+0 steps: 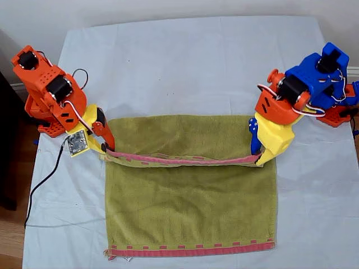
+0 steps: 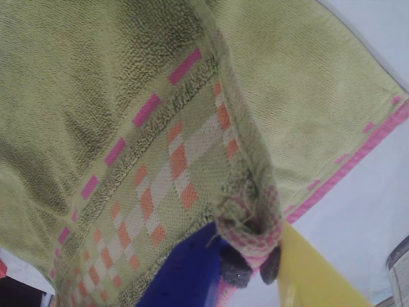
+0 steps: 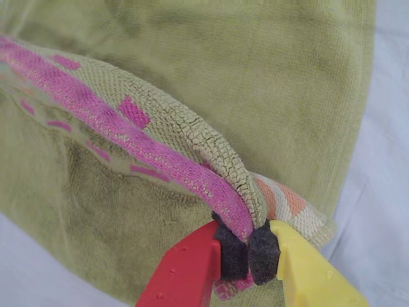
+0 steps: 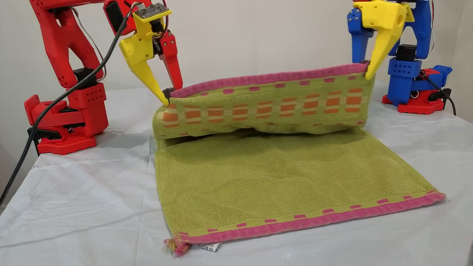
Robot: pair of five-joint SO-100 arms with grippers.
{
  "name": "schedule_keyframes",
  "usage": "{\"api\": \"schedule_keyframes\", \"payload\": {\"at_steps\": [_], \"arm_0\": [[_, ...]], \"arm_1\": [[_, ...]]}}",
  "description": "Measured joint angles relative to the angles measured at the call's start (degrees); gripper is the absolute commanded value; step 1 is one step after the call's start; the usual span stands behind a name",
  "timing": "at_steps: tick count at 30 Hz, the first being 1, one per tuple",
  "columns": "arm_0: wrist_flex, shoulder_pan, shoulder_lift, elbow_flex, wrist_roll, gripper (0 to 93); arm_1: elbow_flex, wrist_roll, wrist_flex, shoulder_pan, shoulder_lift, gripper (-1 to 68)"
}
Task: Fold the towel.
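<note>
Clamped shut with my first gripper (image 2: pixel 250 265) on one corner of the towel (image 1: pixel 190 207), dark pads biting a bunched knot of the raised hem (image 4: pixel 266 78); clamped the same way with my second gripper (image 3: pixel 248 252) on the opposite corner of that hem, pink edge rolled between the pads. Holding that end up and stretched taut, well above and well back from the flat hem (image 4: pixel 314 221), with the band of orange and cream squares (image 4: pixel 266 109) hanging below the grip and the rest of the cloth lying spread on the white sheet (image 1: pixel 168 61) out to the flat hem. Likely trouble: only thin pinches of thick, loopy terry, so a slip at either corner if pulled apart harder; a sagging middle if brought together, landing creased; a crooked fold if not lowered evenly onto the flat hem. Soft, heavy, limp cloth, woven flatter along the band; small white tag (image 4: pixel 207 246) just beside the flat hem's corner.
</note>
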Motion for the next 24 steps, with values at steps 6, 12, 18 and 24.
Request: {"api": "schedule_keyframes", "payload": {"at_steps": [6,12,18,24], "arm_0": [[-5.6,2.7,-5.0,0.0,-1.1,0.1],[-11.7,5.0,-9.9,0.0,-1.8,0.1],[-16.4,7.5,-13.9,-1.7,-4.2,0.1],[-21.1,10.0,-20.0,-5.1,-6.4,0.1]], "arm_1": [[-6.7,2.6,0.0,-2.7,-7.0,0.1],[-16.9,5.1,0.1,-5.3,-16.2,0.1],[-32.1,7.8,0.1,-7.6,-28.7,0.1],[-36.1,8.9,0.1,-8.5,-32.0,0.1]]}}
